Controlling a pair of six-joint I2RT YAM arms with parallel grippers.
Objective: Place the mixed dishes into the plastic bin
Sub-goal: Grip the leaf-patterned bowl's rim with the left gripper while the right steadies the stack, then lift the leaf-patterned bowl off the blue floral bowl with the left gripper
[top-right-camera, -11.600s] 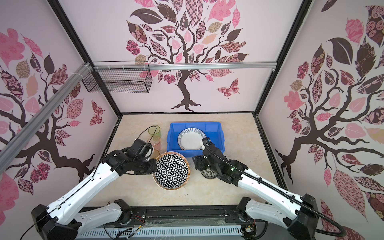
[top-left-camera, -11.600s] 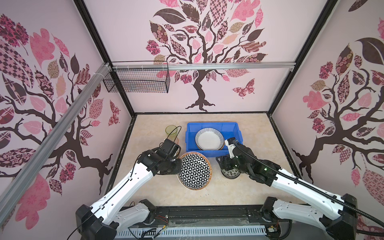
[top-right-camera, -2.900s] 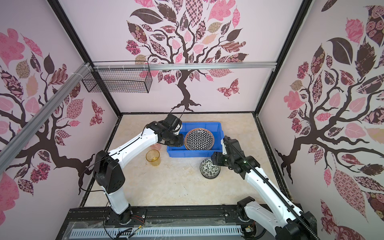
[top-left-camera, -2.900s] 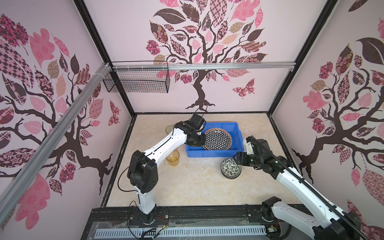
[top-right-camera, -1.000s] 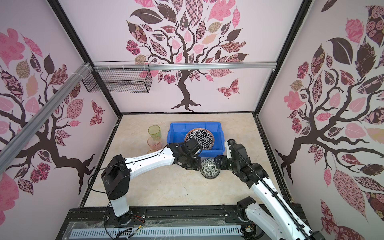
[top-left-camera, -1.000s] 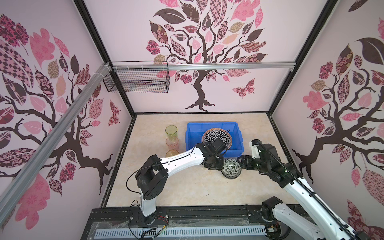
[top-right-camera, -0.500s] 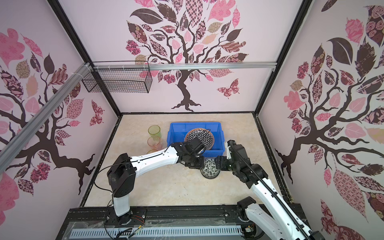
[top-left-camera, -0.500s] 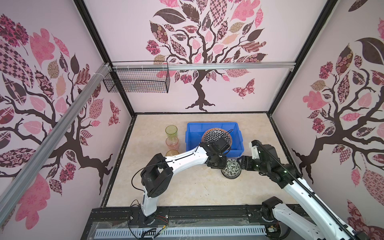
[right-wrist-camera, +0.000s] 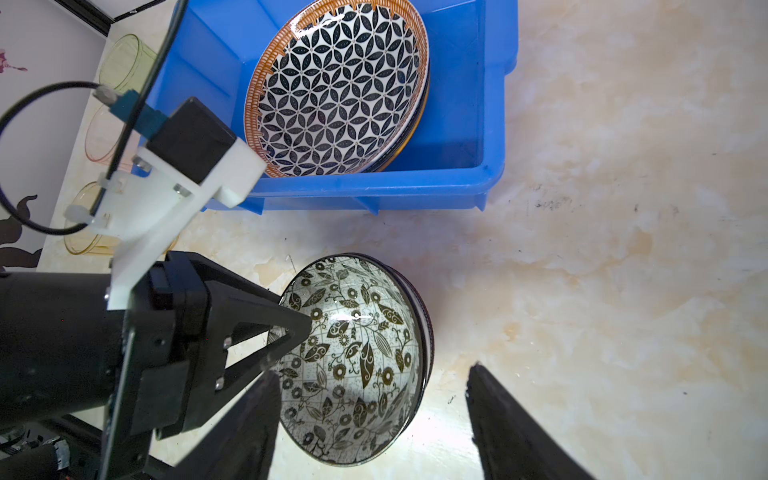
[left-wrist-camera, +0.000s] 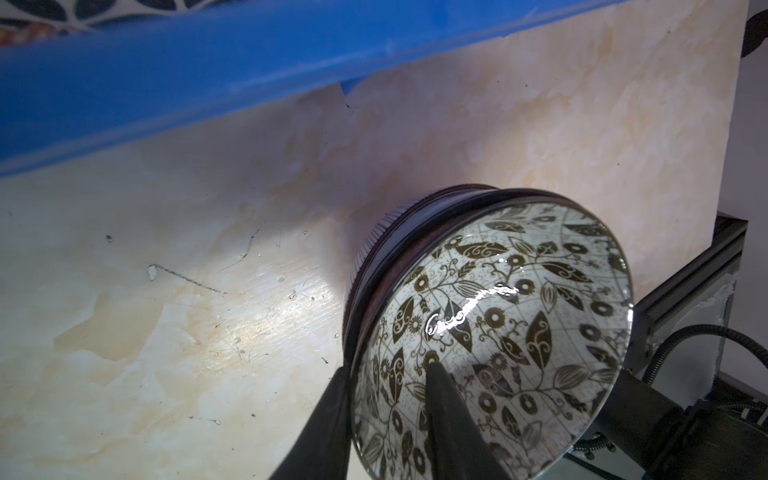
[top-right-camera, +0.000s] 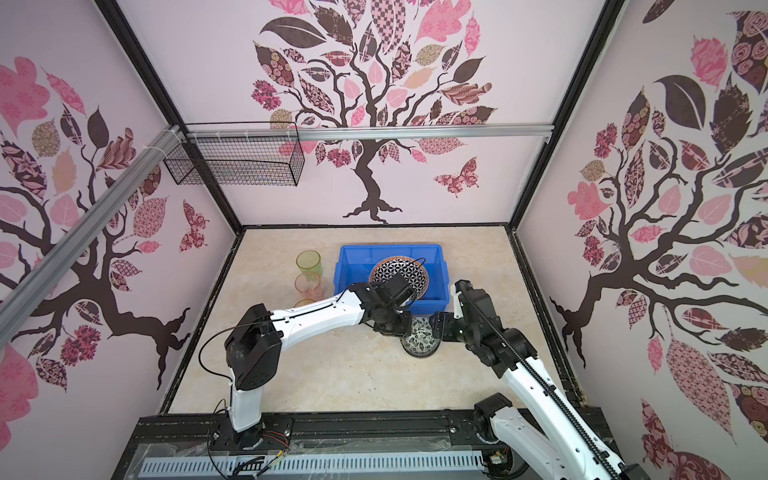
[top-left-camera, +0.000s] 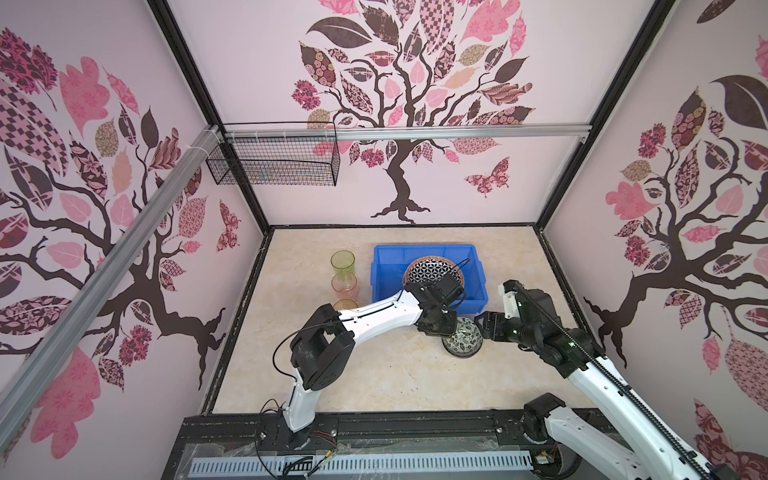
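In both top views a geometric plate (top-left-camera: 432, 270) lies inside the plastic bin (top-left-camera: 386, 274), so part of the job looks done. A green tumbler (top-left-camera: 343, 261), a pink tumbler (top-left-camera: 344, 282) and an amber tumbler (top-left-camera: 345, 304) stand in a row left of the bin. The floral bowl (top-left-camera: 463, 343) sits just near the bin's right end, and I judge at least five dishes are left, as another bowl is stacked under it.

In the left wrist view, the left gripper (left-wrist-camera: 388, 368) is closing on the bowl's rim, one finger inside and one outside. The bowl is glossy white with dark leaves and flowers, and it is tilted.

In the right wrist view, the right gripper (right-wrist-camera: 372, 370) stands with its jaws wide apart around nothing, beside the bowl. Another dish edge shows under the plate.
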